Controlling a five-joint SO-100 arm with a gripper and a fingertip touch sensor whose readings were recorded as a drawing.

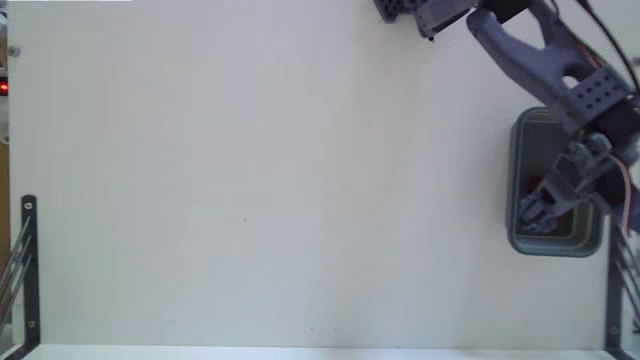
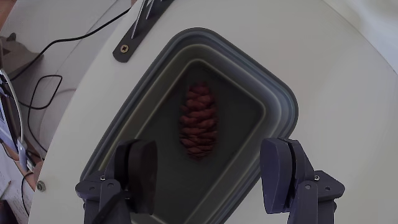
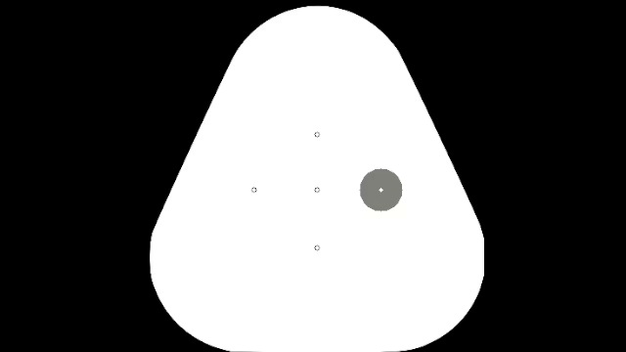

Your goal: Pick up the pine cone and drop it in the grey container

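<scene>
The white table (image 1: 250, 180) fills the fixed view, bare over most of its surface, with dark metal brackets (image 1: 28, 270) standing at its lower left and lower right edges. The grey arm (image 1: 545, 60) comes in from the top right corner of that view and bends down over the right edge of the table. There sits the grey container (image 1: 518, 150), close against the right edge and about midway along it, its long sides running with that edge. In the wrist view the container (image 2: 283, 102) shows its thick rim and darker inside (a black cable lies off the table at the left of this view). The gripper (image 2: 211, 171) hangs above the container's opening with its two fingers (image 2: 140, 171) spread wide and nothing between them. The pine cone (image 2: 198, 121) lies on the container's floor, near the middle, lengthwise, clear of both fingers.
</scene>
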